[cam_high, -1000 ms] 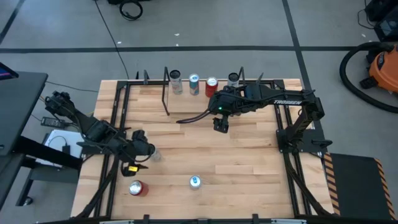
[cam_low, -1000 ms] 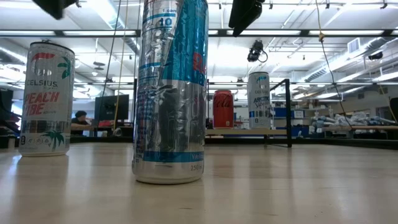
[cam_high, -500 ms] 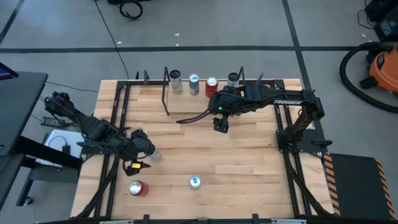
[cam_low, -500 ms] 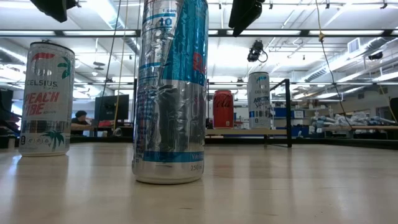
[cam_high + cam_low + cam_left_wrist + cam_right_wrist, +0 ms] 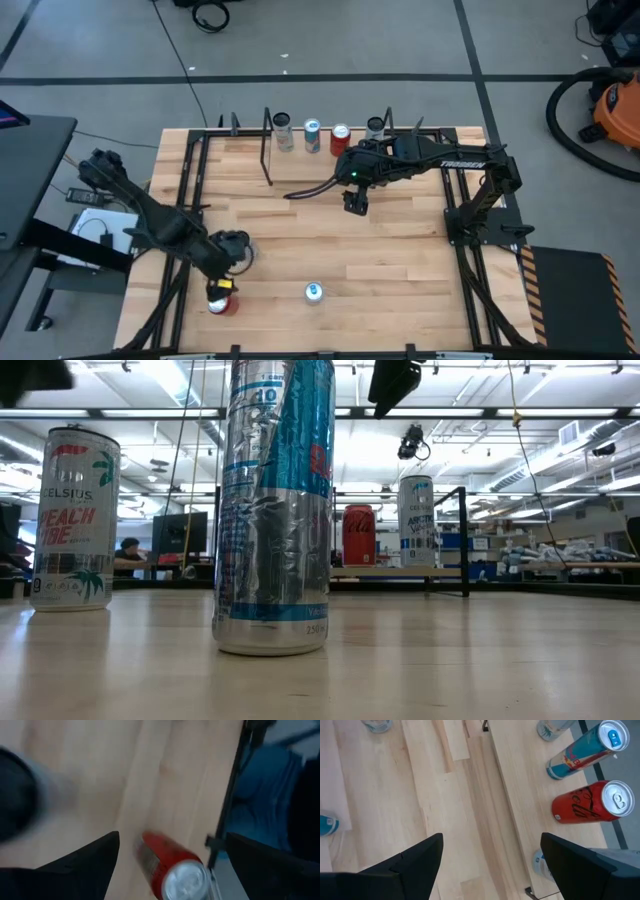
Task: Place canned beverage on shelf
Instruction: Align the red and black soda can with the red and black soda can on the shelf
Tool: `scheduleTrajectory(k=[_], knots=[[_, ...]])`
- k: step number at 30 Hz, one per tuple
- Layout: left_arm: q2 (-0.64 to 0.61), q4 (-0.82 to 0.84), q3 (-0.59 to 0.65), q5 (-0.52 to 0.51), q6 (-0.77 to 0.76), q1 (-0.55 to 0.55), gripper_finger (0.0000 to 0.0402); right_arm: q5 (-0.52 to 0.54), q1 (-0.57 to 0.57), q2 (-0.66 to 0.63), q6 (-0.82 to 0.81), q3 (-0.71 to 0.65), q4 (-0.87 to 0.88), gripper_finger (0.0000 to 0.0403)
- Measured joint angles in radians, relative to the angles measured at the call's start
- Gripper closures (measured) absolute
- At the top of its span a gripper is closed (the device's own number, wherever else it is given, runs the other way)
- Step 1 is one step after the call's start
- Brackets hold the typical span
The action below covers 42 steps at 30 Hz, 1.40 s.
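Observation:
The shelf [image 5: 330, 150] stands at the table's far edge with several cans upright on its board, among them a red one [image 5: 590, 805] and a blue one [image 5: 580, 750]. A red-and-white can [image 5: 222, 302] stands upright near the table's near left corner; it does not show in the low view [image 5: 75, 520]. A blue-and-silver can [image 5: 313, 292] stands near the near edge. My left gripper [image 5: 172, 836] is open above the red-and-white can [image 5: 170, 870], one finger on either side of it and not touching. My right gripper [image 5: 492, 836] is open and empty in front of the shelf.
A pale can [image 5: 247, 248] stands just beyond my left gripper [image 5: 222, 283]. Bare wood lies between the shelf and the near cans. Black frame rails [image 5: 185, 200] run along the table's left and right sides. A person sits in the room behind [image 5: 128, 550].
My left gripper has gone toward the table's near edge, from beside the pale can to above the red-and-white can. My right arm has kept still, and no can has moved.

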<state>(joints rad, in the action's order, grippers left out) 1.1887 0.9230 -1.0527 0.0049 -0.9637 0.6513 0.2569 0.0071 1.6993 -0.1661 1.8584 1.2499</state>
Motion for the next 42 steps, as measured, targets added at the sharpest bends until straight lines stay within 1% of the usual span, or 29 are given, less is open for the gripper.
scheduleTrajectory(k=[3,7,17,26,35,42], knots=[[0.045,0.001,0.0,0.063,-0.064,0.027,0.0037,0.0,0.0,0.0,0.0,0.0,0.0,0.0057],[0.089,0.002,0.0,0.101,-0.14,0.067,0.0037,0.0,0.0,0.0,0.0,0.0,0.0,0.0057],[0.157,0.0,0.001,0.103,-0.29,0.154,0.0037,0.001,0.0,0.0,0.0,0.0,0.0,0.0057],[0.209,-0.009,0.002,0.105,-0.309,0.167,0.0037,0.004,0.0,0.0,0.0,0.0,0.0,0.0057],[0.296,-0.007,0.002,0.108,-0.308,0.173,0.0037,0.003,0.0,0.0,0.006,0.0,0.001,0.0057],[0.305,-0.006,0.002,0.135,-0.308,0.172,0.0037,0.003,0.0,0.0,0.012,0.0,0.0,0.0057]])
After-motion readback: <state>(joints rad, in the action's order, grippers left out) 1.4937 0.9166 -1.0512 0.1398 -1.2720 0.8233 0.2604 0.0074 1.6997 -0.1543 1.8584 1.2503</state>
